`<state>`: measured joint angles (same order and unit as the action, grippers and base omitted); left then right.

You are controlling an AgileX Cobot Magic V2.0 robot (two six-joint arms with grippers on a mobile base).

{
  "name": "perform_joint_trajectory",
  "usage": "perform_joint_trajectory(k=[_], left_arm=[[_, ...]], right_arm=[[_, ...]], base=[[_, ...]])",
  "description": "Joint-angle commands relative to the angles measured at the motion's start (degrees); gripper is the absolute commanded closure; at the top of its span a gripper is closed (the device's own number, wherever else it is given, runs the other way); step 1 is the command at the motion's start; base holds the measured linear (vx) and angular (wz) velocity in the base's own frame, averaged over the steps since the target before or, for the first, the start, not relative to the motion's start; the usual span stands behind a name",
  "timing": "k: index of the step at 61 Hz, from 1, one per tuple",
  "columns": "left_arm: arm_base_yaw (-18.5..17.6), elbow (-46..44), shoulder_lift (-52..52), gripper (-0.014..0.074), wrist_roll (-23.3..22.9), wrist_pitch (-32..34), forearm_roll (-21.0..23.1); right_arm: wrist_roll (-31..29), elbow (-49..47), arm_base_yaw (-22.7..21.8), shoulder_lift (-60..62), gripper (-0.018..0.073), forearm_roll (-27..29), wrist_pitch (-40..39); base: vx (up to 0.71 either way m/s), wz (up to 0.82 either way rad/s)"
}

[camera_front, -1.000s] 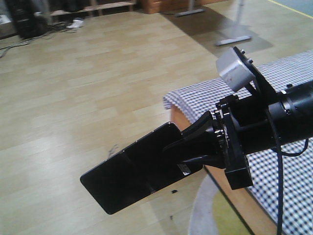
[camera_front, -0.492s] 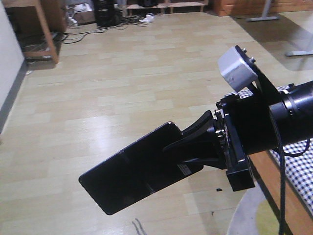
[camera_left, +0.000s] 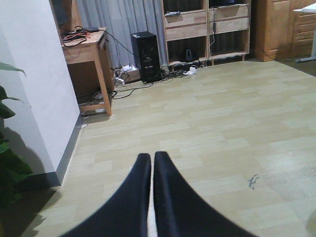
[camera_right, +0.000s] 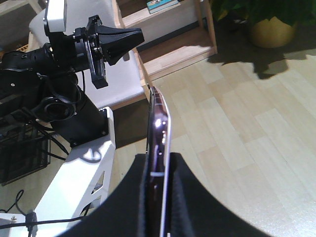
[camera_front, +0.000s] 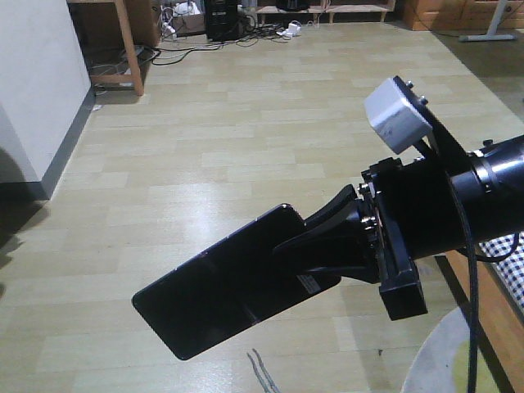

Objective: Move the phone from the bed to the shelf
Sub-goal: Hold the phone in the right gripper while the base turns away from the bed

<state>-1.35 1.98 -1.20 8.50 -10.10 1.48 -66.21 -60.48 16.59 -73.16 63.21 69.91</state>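
Observation:
The glossy black phone (camera_front: 217, 286) hangs in the air over the floor, clamped at one end by my right gripper (camera_front: 301, 239), which is shut on it. From the right wrist the phone (camera_right: 161, 123) shows edge-on between the two black fingers of the right gripper (camera_right: 159, 159). Only a checked corner of the bed (camera_front: 509, 264) shows at the far right. A pale wooden shelf (camera_right: 173, 52) stands ahead of the phone. My left gripper (camera_left: 152, 160) is shut on nothing, and the left gripper (camera_right: 134, 35) also shows beside the shelf.
A white wall (camera_front: 37, 90) and a wooden desk (camera_left: 86, 49) stand at the left, with a black computer tower (camera_left: 147, 55) and cables behind. A potted plant (camera_right: 270, 28) sits by the shelf unit. A round rug (camera_front: 454, 360) lies by the bed frame.
The whole view has swung left across the room. The bed has slid almost out at the right, and the white wall and desk have come in. The phone stays clamped in the right gripper.

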Motion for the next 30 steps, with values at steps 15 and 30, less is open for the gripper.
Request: perform_joint_trajectory(k=[15, 30], left_arm=[[0.1, -1.3, -0.2, 0.0595, -0.3, 4.1, 0.5], [0.1, -1.3, -0.2, 0.0595, -0.3, 4.1, 0.5]], right_arm=[[-0.2, -1.6, -0.2, 1.6, 0.0561, 4.9, 3.8], [-0.2, -1.6, -0.2, 1.6, 0.0561, 4.9, 3.8]], base=[[-0.02, 0.05], [0.02, -0.04]])
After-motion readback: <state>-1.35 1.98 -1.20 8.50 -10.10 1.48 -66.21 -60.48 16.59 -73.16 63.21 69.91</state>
